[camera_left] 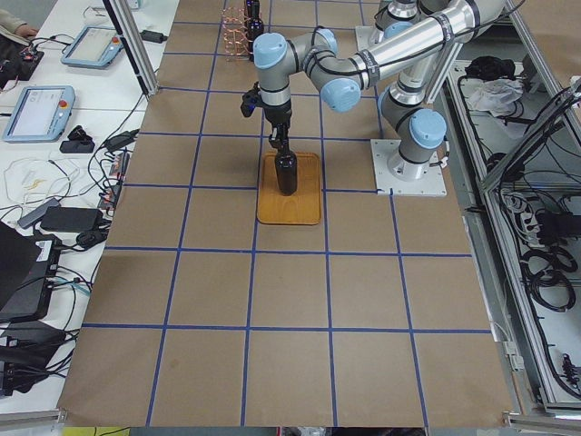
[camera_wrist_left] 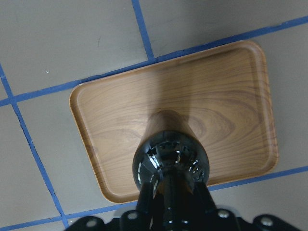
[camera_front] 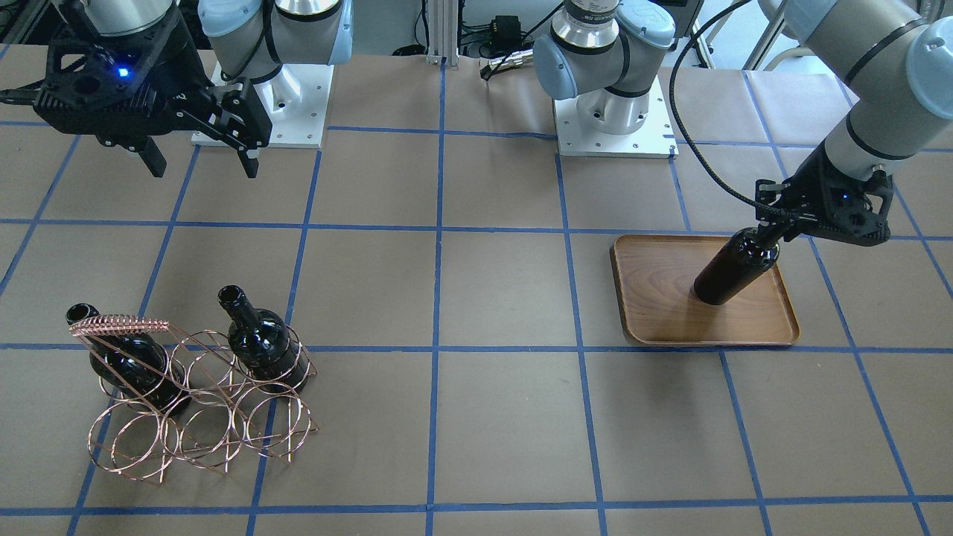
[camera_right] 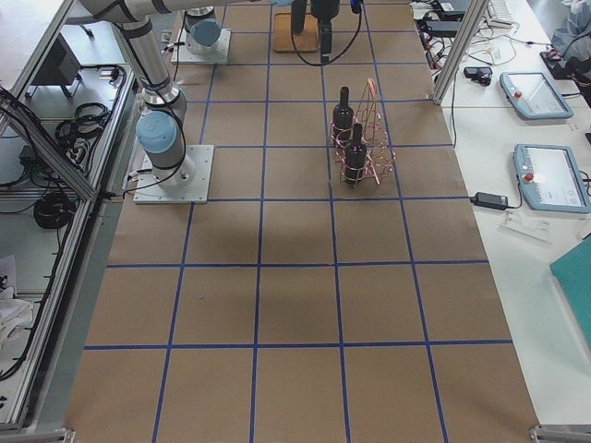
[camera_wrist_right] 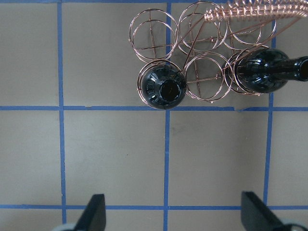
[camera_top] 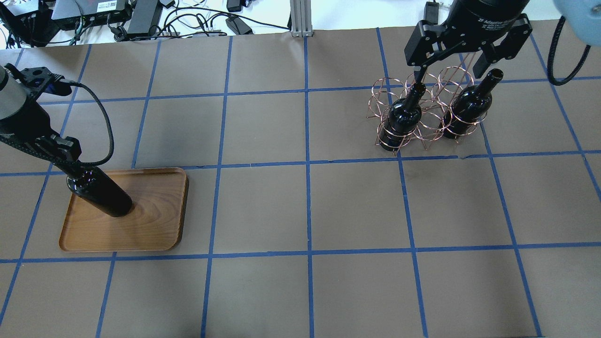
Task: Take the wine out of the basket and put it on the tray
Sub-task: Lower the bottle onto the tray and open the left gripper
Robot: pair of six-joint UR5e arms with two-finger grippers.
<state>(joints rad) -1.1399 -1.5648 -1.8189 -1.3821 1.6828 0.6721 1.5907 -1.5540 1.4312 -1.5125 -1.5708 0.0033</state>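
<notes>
A near-black wine bottle (camera_front: 733, 268) stands on the brown wooden tray (camera_front: 670, 316). My left gripper (camera_front: 767, 237) is shut on its neck. They also show in the overhead view, bottle (camera_top: 101, 192) on tray (camera_top: 150, 220), and in the left wrist view, bottle (camera_wrist_left: 171, 159) over tray (camera_wrist_left: 231, 96). The copper wire basket (camera_front: 123, 324) holds two more bottles, one (camera_front: 130, 365) at its end and one (camera_front: 260, 342) at the other end. My right gripper (camera_front: 205, 167) is open and empty, high above the basket (camera_top: 429, 124). The right wrist view looks down on both bottles (camera_wrist_right: 162, 87) (camera_wrist_right: 262, 72).
The brown table is marked with a blue tape grid. The two arm bases (camera_front: 614, 112) (camera_front: 264, 112) stand at the robot's edge. Cables and power bricks (camera_top: 141, 19) lie beyond the far edge. The basket's middle slot (camera_wrist_right: 204, 77) holds nothing.
</notes>
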